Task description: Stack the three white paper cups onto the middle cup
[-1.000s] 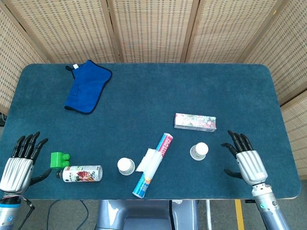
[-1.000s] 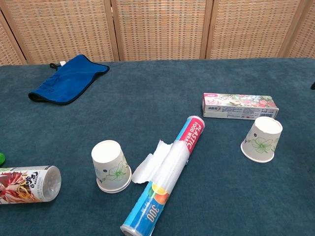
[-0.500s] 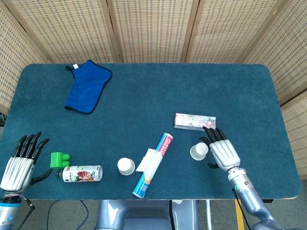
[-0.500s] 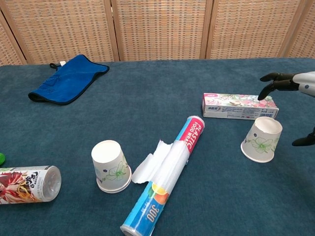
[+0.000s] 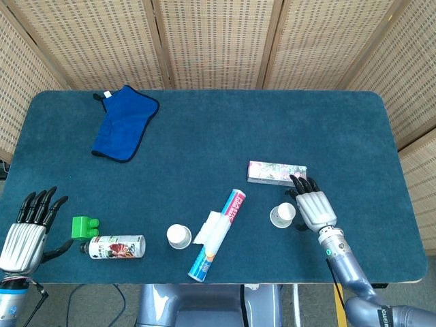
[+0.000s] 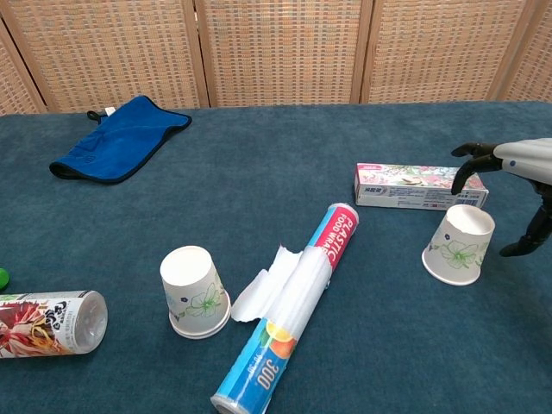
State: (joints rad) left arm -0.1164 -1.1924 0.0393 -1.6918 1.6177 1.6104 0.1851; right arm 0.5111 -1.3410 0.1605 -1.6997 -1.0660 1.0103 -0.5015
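Note:
Two white paper cups with a floral print stand upside down on the blue table. One cup (image 5: 179, 236) (image 6: 195, 292) is left of the wrap roll, the other cup (image 5: 283, 214) (image 6: 459, 245) is right of it. My right hand (image 5: 313, 208) (image 6: 517, 185) hovers just right of the right cup, fingers spread around it but not touching, holding nothing. My left hand (image 5: 26, 231) rests open at the table's near left edge, away from both cups. It does not show in the chest view. No third cup shows in either view.
A roll of plastic wrap (image 5: 216, 234) (image 6: 289, 304) lies between the cups. A toothpaste box (image 5: 277, 173) (image 6: 420, 185) lies just behind the right cup. A can (image 5: 116, 246) (image 6: 47, 323) and a green block (image 5: 84, 227) lie near left. A blue cloth (image 5: 123, 122) (image 6: 119, 138) lies far left.
My right hand moved left from the table's right edge to beside the right cup, then settled closer around it. The left hand and the cups stayed still.

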